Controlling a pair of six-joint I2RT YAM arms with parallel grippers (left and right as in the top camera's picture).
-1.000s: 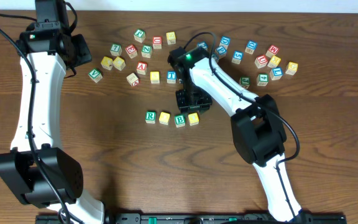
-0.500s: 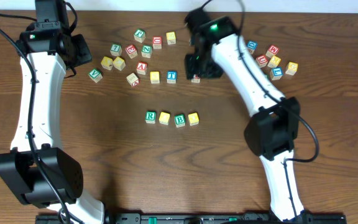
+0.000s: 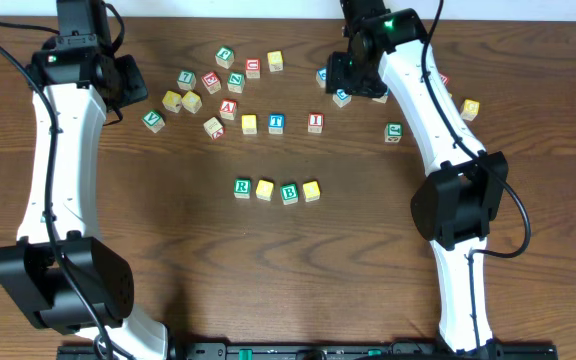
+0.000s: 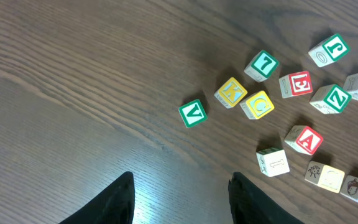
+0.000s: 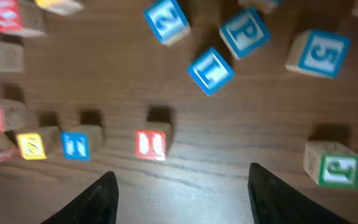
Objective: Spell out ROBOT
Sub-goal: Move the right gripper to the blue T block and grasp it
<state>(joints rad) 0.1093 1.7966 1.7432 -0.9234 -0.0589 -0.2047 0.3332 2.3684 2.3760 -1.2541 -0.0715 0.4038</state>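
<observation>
I take the small wooden cube with the blue letter T (image 3: 277,122) as my mark; it is the one piece of the word not yet placed. Toward the arm bases from it lies the row so far: green-lettered R cube (image 3: 242,187), first yellow-faced cube (image 3: 265,188), green-lettered B cube (image 3: 289,193) and second yellow-faced cube (image 3: 312,190), close together. The spot past the last one is bare.

The right gripper (image 5: 180,174) hangs off to the T's right and far side, jaws apart with nothing between them. The left gripper (image 4: 180,180) is well apart on the T's left, fingers likewise spread and empty.

My worries from here:
- A yellow-lettered wooden cube (image 3: 249,123) sits just beside the T on its left and a red-lettered I cube (image 3: 315,122) near on its right. A finger coming down off-centre could shove one of them or pinch two cubes together.
- A skewed grip could turn the letter.
- Setting the T down too tight against the row could nudge the second yellow-faced cube and break the line.
</observation>
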